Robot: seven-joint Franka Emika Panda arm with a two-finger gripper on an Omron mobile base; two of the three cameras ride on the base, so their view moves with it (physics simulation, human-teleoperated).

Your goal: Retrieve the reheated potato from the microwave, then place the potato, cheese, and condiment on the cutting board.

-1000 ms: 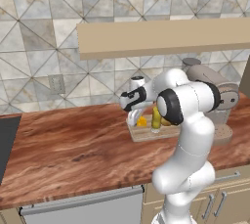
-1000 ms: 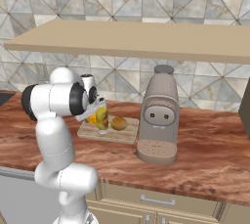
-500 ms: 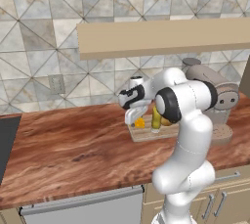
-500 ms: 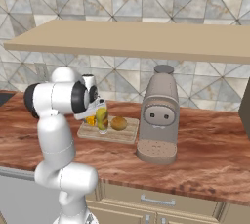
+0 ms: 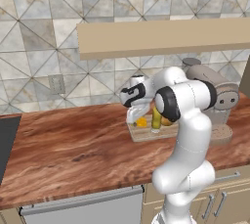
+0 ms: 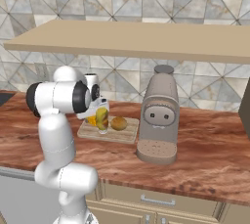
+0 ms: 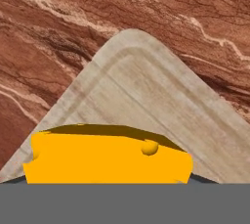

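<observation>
Resting on one cutting board (image 6: 122,134), one potato (image 6: 118,123), one cheese (image 7: 107,158), one condiment (image 6: 102,120)

In front of me the wall (image 5: 44,27) is tiled in grey triangles, with a pale socket (image 5: 57,84) set into it. A long tan shelf (image 6: 146,39) runs above the reddish-brown marbled tabletop (image 5: 73,145). A beige coffee machine (image 6: 158,115) stands on it. Below sit tan drawers (image 6: 156,201) and a grey dishwasher front (image 5: 83,208).

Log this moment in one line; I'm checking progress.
potato: on cutting board | condiment: upright on board | cheese: over board, between the jaws | gripper: at cheese
</observation>
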